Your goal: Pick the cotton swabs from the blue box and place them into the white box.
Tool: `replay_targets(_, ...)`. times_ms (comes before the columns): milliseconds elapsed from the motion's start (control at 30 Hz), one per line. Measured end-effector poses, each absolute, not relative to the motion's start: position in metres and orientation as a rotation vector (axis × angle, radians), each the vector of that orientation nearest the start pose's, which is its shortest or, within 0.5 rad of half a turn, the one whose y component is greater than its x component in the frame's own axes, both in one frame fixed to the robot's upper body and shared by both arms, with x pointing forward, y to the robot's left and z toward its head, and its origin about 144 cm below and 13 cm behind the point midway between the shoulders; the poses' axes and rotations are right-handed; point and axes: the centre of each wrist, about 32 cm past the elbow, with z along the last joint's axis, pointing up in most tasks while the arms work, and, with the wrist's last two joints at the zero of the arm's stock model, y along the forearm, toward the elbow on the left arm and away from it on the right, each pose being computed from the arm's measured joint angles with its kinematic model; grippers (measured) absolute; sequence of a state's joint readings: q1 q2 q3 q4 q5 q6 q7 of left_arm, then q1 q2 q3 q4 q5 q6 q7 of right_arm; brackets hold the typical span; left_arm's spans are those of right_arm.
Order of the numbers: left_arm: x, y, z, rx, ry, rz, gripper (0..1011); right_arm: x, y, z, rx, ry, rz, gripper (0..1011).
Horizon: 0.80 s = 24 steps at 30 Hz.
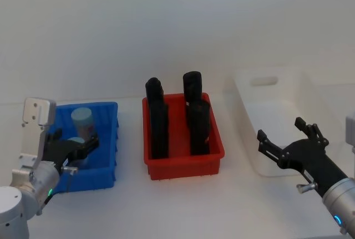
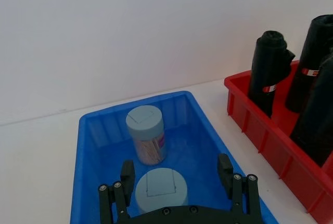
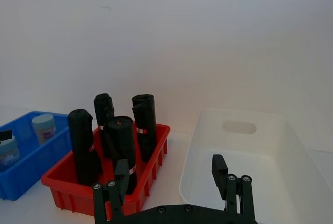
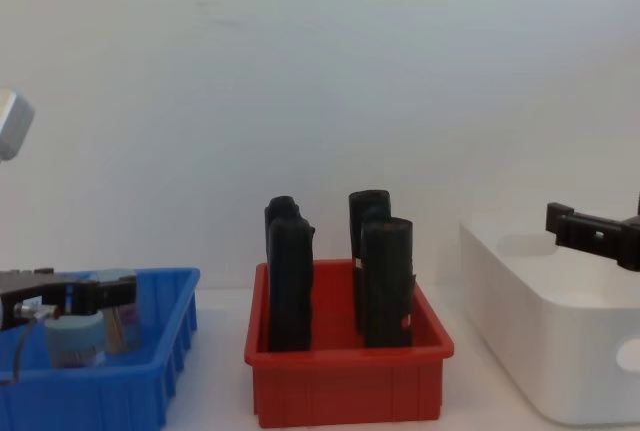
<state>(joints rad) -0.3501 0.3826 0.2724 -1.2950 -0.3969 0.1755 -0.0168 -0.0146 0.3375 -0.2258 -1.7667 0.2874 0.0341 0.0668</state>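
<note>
Left gripper point(image 2: 176, 166) spread astride a cotton swabs jar point(image 2: 161, 188), seemingly not touching; right gripper point(image 3: 170, 164) spread, empty.

I have my left gripper point(image 2: 176, 168) spread around the near jar point(image 2: 160, 188), with the far jar point(image 2: 146, 130) standing just beyond it, and between the blue box point(image 1: 108, 161) and the open-topped white box point(image 1: 260, 164) sits the red bin point(image 1: 183, 168), whose upright black rolls point(image 1: 158, 122) rise well above every rim.
</note>
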Motion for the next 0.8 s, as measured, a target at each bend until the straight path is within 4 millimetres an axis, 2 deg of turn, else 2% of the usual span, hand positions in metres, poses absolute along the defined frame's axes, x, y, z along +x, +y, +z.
replay_targets(800,0.559,0.312,1.162,0.193,0.176,1.435,1004,0.443,-0.237,1.189,0.026,-0.075,-1.229,1001)
